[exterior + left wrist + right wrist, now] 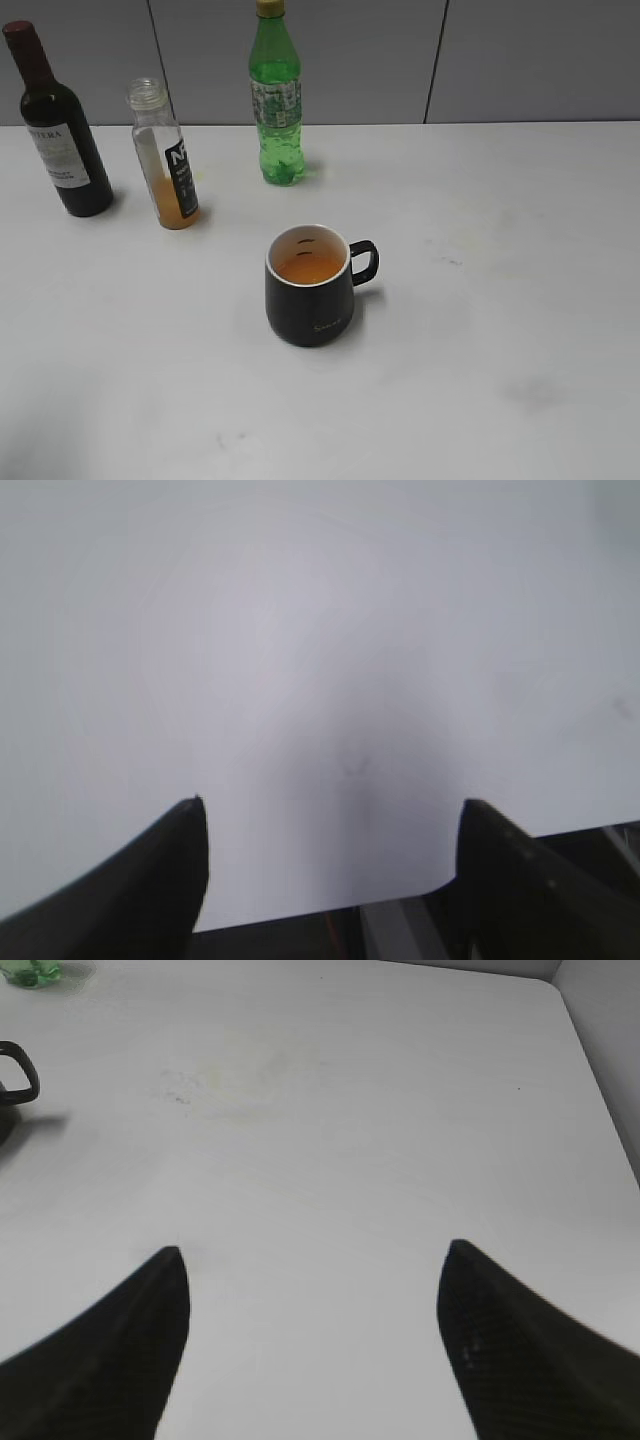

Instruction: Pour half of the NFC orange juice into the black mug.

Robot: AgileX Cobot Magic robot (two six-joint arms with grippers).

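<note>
Exterior view showed NFC orange juice (pixel 166 160) uncapped, upright, behind-left of black mug (pixel 309 287); light, slippery, squeezable; grasp mid-body; left gripper (pixel 330 860) and right gripper (pixel 312 1310) spread, empty.

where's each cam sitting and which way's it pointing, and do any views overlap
Exterior: raised in front, slanting down toward the back wall at the black mug, NFC orange juice, green soda bottle and wine bottle; no robot parts.
Left wrist: above bare table, its left gripper open.
Right wrist: over the table, right gripper open.
Shared: exterior and right wrist both show the mug handle and soda bottle base.
</note>
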